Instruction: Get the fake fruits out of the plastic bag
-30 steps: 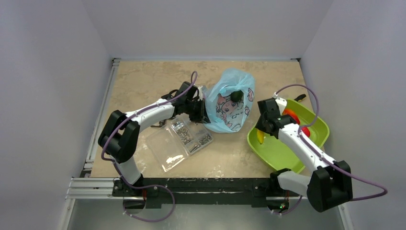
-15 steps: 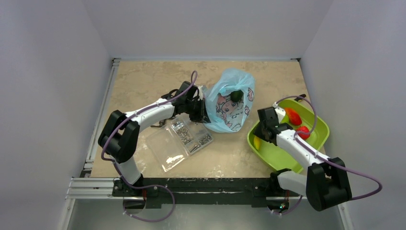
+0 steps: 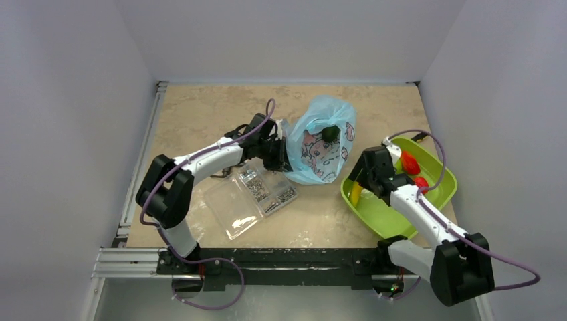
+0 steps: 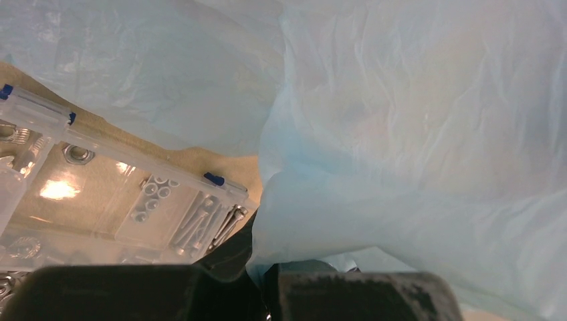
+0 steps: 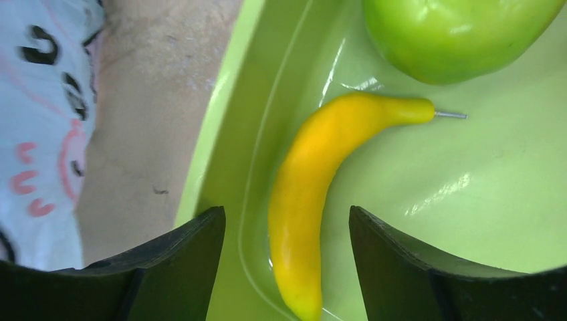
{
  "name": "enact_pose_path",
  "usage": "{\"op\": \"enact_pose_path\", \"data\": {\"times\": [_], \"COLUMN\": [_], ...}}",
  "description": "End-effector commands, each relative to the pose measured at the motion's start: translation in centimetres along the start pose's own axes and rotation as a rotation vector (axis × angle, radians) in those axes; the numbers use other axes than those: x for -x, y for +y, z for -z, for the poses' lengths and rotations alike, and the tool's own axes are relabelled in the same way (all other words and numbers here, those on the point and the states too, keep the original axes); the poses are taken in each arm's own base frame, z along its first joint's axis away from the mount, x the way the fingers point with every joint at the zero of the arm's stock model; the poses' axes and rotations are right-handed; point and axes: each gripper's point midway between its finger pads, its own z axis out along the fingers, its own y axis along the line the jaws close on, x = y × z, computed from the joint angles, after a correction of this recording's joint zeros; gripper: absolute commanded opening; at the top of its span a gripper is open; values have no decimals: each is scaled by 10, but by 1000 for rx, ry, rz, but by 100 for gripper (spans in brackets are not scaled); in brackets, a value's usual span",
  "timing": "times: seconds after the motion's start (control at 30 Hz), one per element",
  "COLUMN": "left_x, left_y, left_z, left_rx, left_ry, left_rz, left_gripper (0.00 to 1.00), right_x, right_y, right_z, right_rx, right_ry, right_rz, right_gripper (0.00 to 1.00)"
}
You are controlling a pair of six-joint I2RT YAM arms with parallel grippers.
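Downward, right gripper hangs spread over the banana in the tray; outstretched left gripper pinches the plastic bag

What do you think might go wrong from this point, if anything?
The open right gripper straddles the banana by the tray wall; withdrawing could knock it out. The left gripper pinches the bag beside the box; a tug might drag it or spill the dark fruit inside.

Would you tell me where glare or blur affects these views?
Right wrist: white glare streaks on the glossy tray beside the banana. Left wrist: a bright hotspot on the clear box; the bag looks soft, close-up. Top external: evenly lit.
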Motion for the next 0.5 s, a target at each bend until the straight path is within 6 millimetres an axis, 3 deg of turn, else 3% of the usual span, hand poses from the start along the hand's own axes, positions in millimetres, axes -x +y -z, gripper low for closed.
{"op": "enact_pose_path", "data": {"times": [0.0, 0.13, 0.27, 0.4, 0.47], "left_x": [23, 28, 38, 51, 63], "left_y": [-22, -25, -36, -58, -79], "left_z": [24, 30, 45, 60, 73], "left_rx": [-32, -20, -21, -54, -62], "left_ry": [-90, -108, -125, -131, -133], "left_rz": [-77, -114, -219, -307, -338], "left_gripper": [0, 0, 0, 0, 0], "right_x": [51, 64, 62, 64, 68], "right_y": [28, 66, 109, 129, 134], "right_z": [29, 52, 73, 88, 93], "right_rx": [104, 296, 518, 589, 608], "right_ry": [-134, -140, -118, -158, -171], "right_rz": [56, 149, 236, 277, 284], "right_gripper": [69, 70, 72, 73, 73]}}
